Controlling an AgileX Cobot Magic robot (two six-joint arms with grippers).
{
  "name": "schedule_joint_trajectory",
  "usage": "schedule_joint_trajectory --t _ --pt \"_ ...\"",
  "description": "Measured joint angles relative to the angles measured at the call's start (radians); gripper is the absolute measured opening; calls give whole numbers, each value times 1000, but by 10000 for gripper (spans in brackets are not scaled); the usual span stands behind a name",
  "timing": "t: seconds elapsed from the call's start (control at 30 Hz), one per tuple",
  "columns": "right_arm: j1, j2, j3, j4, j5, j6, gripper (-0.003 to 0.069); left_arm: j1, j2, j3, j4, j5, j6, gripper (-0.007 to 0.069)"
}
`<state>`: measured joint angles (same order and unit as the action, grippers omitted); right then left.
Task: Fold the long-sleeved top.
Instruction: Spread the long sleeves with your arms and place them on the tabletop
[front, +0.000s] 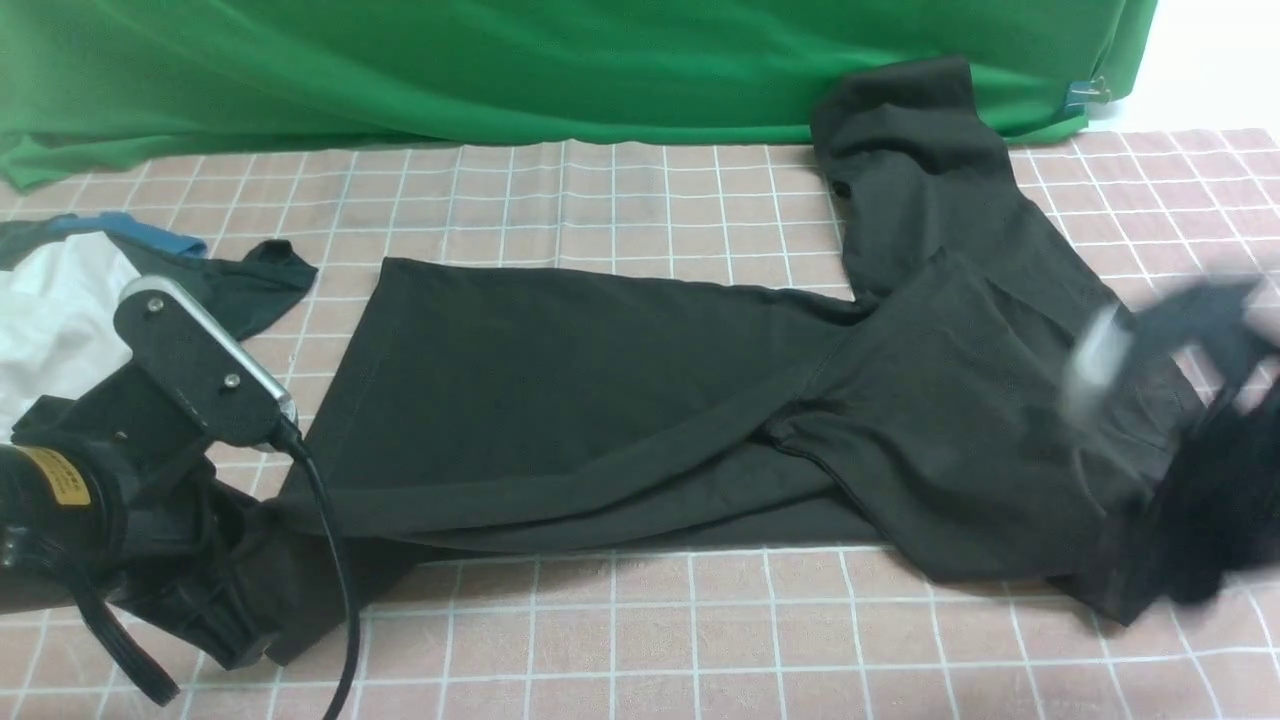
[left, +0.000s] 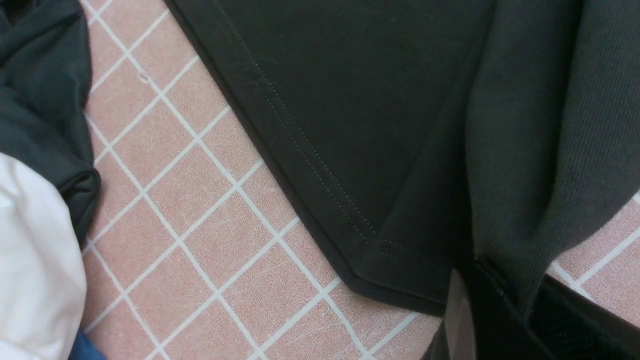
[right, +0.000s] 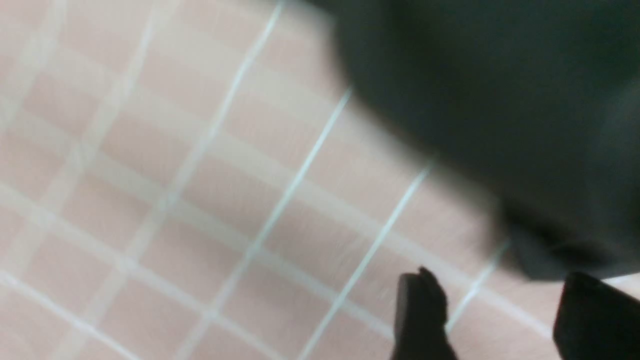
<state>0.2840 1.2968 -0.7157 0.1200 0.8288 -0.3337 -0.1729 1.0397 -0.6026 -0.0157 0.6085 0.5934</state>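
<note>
The long-sleeved top (front: 600, 380), plain black, lies stretched across the checked table, folded along its length, with one sleeve (front: 900, 150) running up to the backdrop. At the near left my left gripper (front: 225, 615) is shut on the top's ribbed sleeve end (left: 565, 175), right beside the stitched hem corner (left: 380, 250); the jaws (left: 505, 290) pinch the fabric. My right gripper (front: 1200, 520), motion-blurred, is at the top's right end. In the right wrist view it (right: 500, 300) stands open over bare tablecloth, just off the top's edge (right: 500, 100), with nothing between its fingers (right: 420, 305).
A white garment (front: 50, 310) and a smaller dark grey garment with blue trim (front: 230, 280) lie at the far left, close to my left arm. A green backdrop (front: 500, 60) hangs along the back. The pink checked tablecloth (front: 650, 640) shows along the near edge.
</note>
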Motion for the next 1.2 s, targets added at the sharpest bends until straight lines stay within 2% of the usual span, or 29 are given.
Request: schedule_joint_trajectory --t 0.1,0.2,0.43,0.57,0.73,0.97,1.07,1.2 --pt "72 37 81 -151 -122 107 462 0 0 0 -9 0 0 35" --pt "76 81 92 -237 -180 187 482 0 0 0 -14 0 0 35" --pt "-4 203 92 -277 -301 224 487 0 0 0 -20 0 0 35" --pt "-51 236 68 -279 -315 236 461 0 0 0 -21 0 0 35" --pt "-65 240 52 -280 -338 236 382 0 0 0 -23 0 0 35" --pt "-65 293 35 -270 -303 236 177 0 0 0 -23 0 0 35" --pt "-65 291 8 -243 -193 236 80 0 0 0 -23 0 0 35" --pt "-57 159 -13 -112 140 207 57 0 0 0 -12 11 0 35"
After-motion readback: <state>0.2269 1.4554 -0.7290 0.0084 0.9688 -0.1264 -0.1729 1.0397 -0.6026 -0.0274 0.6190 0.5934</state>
